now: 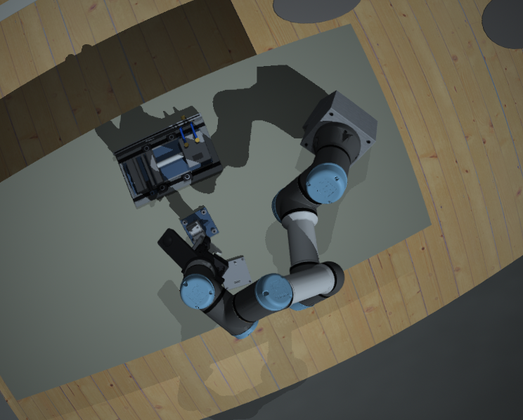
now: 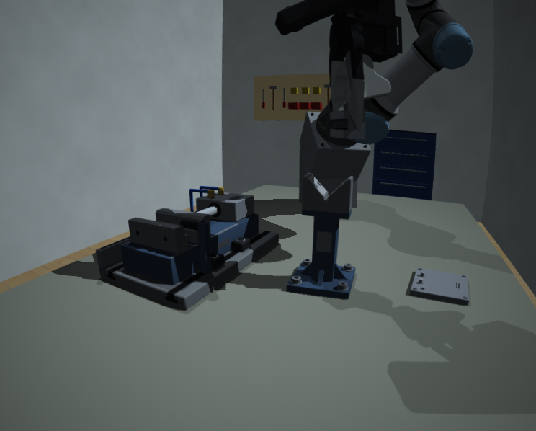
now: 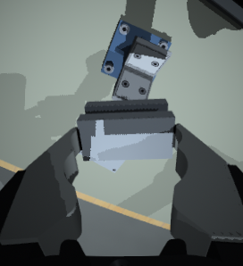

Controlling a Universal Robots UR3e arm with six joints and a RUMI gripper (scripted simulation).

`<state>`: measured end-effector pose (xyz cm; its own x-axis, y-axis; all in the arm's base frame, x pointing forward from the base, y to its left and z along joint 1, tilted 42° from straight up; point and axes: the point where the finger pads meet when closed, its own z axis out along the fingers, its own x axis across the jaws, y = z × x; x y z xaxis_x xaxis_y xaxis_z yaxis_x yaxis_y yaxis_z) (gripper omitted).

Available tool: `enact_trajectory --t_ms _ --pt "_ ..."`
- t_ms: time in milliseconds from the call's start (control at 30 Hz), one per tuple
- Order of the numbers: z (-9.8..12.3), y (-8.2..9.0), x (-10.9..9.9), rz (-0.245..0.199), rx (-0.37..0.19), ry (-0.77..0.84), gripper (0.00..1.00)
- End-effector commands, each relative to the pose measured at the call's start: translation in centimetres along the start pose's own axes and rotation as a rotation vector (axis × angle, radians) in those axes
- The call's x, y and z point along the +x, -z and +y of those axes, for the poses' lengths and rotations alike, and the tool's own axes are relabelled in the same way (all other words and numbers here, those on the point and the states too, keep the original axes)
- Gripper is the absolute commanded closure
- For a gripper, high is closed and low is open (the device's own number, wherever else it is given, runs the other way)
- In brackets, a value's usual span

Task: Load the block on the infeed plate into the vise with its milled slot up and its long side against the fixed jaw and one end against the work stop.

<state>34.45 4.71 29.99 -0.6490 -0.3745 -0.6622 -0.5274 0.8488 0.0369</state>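
Note:
My gripper is shut on the part, a grey block held by its two ends, high above the table. I cannot make out its slot. The V-block on its blue-footed post lies just beyond and below the part. In the side view the gripper hangs right above the V-block. From above, the gripper sits at the V-block's near edge. The vise stands open to the left, with its fixed jaw at the near end. The infeed plate is bare.
The vise's air cylinder with blue hoses sits at its far end. The arm's base block stands at the table's right. A tool board and a blue cabinet are at the back wall.

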Motion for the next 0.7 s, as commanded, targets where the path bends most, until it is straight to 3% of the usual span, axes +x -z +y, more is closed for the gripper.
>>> enact_trajectory --t_ms 0,667 --pt "-0.20 0.05 0.11 0.002 0.002 -0.040 1.00" --pt "-0.87 0.15 0.63 -0.001 0.002 -0.197 1.00"
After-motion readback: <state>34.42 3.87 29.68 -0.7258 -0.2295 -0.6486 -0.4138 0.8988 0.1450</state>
